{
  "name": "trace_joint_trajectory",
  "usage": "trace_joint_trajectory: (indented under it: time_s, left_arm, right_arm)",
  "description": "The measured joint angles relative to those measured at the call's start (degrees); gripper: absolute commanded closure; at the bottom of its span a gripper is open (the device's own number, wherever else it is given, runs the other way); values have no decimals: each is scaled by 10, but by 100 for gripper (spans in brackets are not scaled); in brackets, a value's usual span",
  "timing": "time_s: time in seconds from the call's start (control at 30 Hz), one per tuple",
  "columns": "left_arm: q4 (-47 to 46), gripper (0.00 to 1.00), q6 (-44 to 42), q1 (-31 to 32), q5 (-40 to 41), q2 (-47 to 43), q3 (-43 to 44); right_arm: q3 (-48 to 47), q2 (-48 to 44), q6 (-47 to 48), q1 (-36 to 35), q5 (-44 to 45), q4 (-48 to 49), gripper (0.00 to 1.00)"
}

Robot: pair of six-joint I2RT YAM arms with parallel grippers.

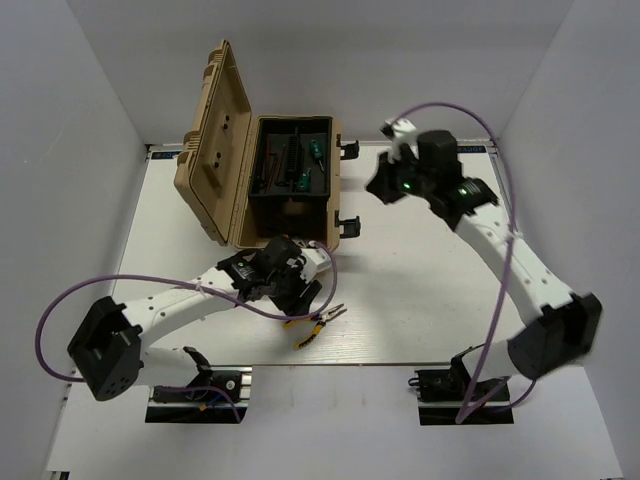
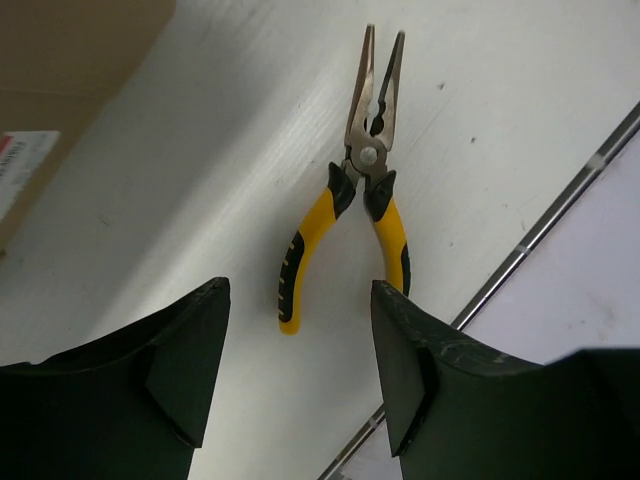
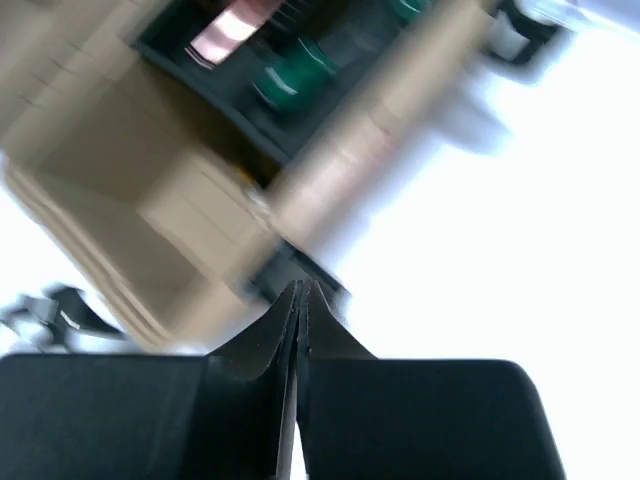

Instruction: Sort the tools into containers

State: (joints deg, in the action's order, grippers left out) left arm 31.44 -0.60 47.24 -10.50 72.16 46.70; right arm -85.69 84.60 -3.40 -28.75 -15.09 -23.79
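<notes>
The left gripper (image 2: 298,300) is hovering, fingers apart, over the yellow-handled pliers (image 2: 365,160) lying flat on the table (image 2: 200,150) near the toolbox (image 1: 336,190); likely stiff, weighty steel, so pinching both rubbery handles near the pivot is looking safest; the right gripper (image 3: 300,295) is closed, empty.

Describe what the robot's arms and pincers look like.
Both the left arm and right arm have white links with black joints and bases. A purple cable loops along each. The left pincer and right pincer have dark wedge-shaped fingers. Small green lights glow near the right wrist.
</notes>
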Motion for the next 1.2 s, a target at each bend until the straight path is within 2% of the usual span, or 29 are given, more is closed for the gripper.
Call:
trace_joint_trajectory:
  time_s: [0.13,0.3,0.4,0.6,0.7,0.73,1.07,1.2]
  left_arm:
    - [18,32,0,22,19,40,12]
    - [35,32,0,43,40,99,36]
    - [41,32,-2,52,52,142,51]
    - [53,38,-6,59,66,210,73]
    - [58,51,-8,59,73,227,87]
    - [59,58,-9,59,75,229,89]
    - [67,98,-9,77,93,231,91]
    - [76,100,-7,87,90,233,96]
  right_arm:
    - [168,-108,30,62,5,7,100]
    - [346,-167,51,101,-9,10,100]
    - [391,-182,54,126,-25,8,100]
    - [398,-204,53,162,-65,28,100]
    - [398,-217,52,175,-84,35,100]
    - [398,-221,51,179,-89,36,100]
    - [401,-243,42,214,-123,46,100]
    - [406,-246,39,227,-130,46,100]
